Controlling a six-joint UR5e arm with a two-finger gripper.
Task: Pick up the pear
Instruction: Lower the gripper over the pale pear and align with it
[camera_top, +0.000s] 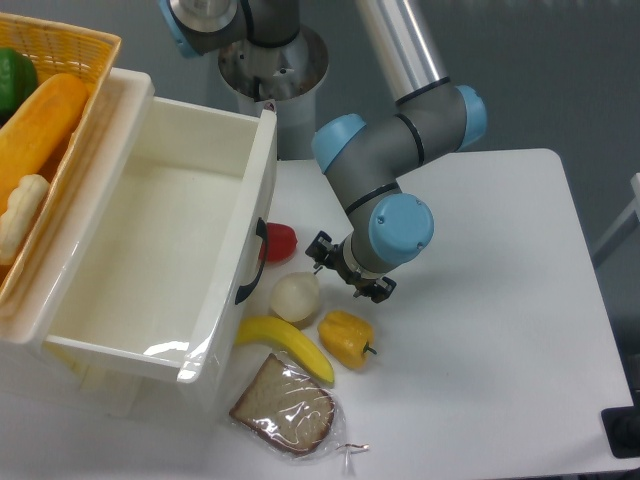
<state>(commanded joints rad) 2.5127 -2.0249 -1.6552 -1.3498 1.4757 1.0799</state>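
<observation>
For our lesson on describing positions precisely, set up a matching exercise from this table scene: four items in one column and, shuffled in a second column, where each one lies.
Items
1. pear
2. banana
3. red fruit
4. wrapped bread slice

Places
A. nearest the front edge of the table, below the banana
B. beside the handle of the white bin, behind the pear
C. between the red fruit and the banana, just left of the gripper
D. curved along the table, left of the yellow pepper

Pairs: 1-C, 2-D, 3-B, 4-A
</observation>
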